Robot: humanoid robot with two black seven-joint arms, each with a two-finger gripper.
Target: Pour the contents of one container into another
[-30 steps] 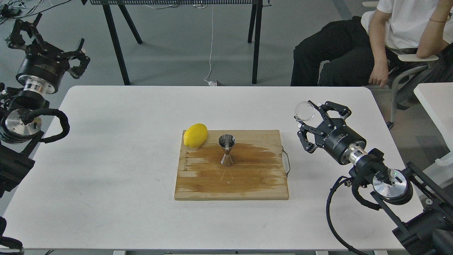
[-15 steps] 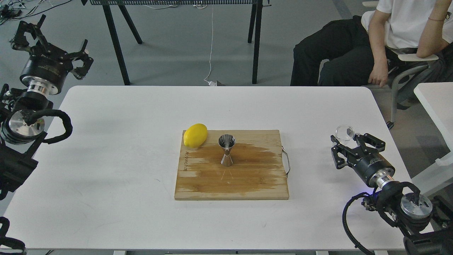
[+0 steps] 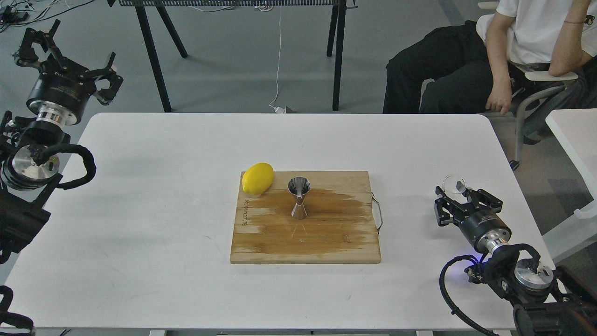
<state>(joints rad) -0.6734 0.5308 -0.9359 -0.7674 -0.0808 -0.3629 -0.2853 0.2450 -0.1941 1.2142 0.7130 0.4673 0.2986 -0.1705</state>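
Observation:
The small clear glass cup (image 3: pixel 454 183) is low over the table's right side, held between the fingertips of my right gripper (image 3: pixel 455 192), which is shut on it. The steel hourglass jigger (image 3: pixel 298 198) stands upright in the middle of the wooden cutting board (image 3: pixel 326 242), well to the left of the cup. My left gripper (image 3: pixel 69 55) hangs open beyond the table's far left corner, holding nothing.
A yellow lemon (image 3: pixel 257 178) lies on the board's far left corner, close to the jigger. A dark wet patch covers the board around the jigger. A seated person (image 3: pixel 503 51) is past the far right edge, and a second white table (image 3: pixel 576 135) stands at right.
My right arm has drawn back to the right and come down, taking the glass cup from near the board to low over the table's right side. The left arm barely moved.

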